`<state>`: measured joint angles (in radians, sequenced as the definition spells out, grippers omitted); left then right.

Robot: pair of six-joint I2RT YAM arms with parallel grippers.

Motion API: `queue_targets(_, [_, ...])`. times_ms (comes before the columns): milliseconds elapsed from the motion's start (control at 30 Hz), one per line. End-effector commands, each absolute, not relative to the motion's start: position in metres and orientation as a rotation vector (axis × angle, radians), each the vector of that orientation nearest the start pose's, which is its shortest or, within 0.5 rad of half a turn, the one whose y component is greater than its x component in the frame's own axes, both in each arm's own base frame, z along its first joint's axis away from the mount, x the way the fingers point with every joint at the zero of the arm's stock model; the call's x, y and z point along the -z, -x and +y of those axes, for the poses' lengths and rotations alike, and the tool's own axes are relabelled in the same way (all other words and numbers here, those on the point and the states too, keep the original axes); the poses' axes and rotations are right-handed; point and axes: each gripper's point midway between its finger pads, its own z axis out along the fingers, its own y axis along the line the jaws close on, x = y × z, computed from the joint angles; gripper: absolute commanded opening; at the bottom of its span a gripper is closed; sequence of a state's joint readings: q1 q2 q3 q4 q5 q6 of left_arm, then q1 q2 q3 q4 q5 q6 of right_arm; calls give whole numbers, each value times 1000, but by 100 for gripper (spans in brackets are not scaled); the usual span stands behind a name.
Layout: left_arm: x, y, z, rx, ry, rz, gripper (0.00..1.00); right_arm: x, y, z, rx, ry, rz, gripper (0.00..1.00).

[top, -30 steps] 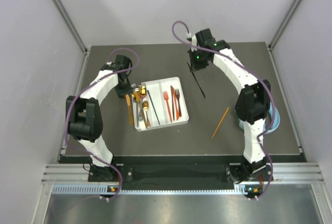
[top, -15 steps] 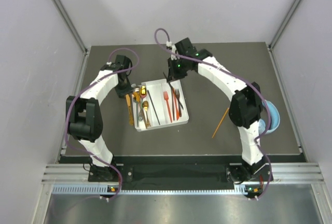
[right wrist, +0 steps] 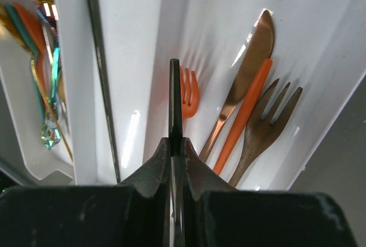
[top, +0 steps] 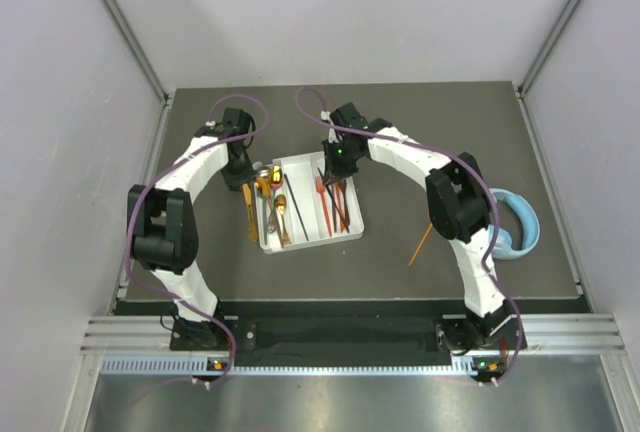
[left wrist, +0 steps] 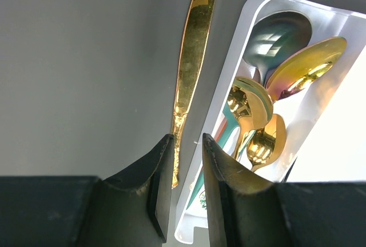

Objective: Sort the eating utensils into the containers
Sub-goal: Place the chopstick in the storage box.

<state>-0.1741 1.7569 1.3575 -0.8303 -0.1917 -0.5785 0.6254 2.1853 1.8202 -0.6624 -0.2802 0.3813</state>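
Note:
The white divided tray sits mid-table. My right gripper is above its right compartments, shut on a black stick that points down over the tray. Below it lie an orange fork, a copper knife, an orange stick and a brown fork; another black stick lies in the middle slot. My left gripper hovers at the tray's left edge, narrowly open and empty, over a gold knife on the table. Gold and teal spoons fill the left compartment.
An orange stick lies on the table right of the tray. Light-blue headphones sit by the right arm near the table's right edge. Walls enclose the table on three sides.
My right arm has swung left from the back of the table, carrying the black stick to above the tray. The left arm has not moved.

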Motion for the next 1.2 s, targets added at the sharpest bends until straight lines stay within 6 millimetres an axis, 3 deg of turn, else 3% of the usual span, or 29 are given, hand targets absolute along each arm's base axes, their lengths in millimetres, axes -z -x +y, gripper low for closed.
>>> queue_targets(0, [-95, -370, -52, -64, 617, 2631, 32, -59, -391, 357, -682, 397, 2665, 0])
queue_targets(200, [-107, -375, -55, -21, 597, 2581, 35, -41, -394, 350, -613, 380, 2699, 0])
queue_targets(433, [-92, -371, -66, 44, 569, 2649, 36, -31, -394, 346, -584, 392, 2713, 0])
queue_targets(633, [-81, -362, -71, 62, 553, 2706, 36, -40, -395, 344, -580, 421, 2691, 0])
queue_targets(700, [-79, -358, -73, 66, 547, 2718, 36, -51, -396, 344, -595, 438, 2665, 13])
queue_targets(833, [-76, -350, -75, 71, 529, 2746, 36, -78, -400, 343, -634, 457, 2592, 23])
queue_targets(900, [-74, -346, -76, 71, 512, 2761, 37, -101, -402, 342, -659, 450, 2537, 28])
queue_targets(1167, [-63, -336, -77, 36, 511, 2813, 37, -171, -416, 343, -779, 444, 2374, 33])
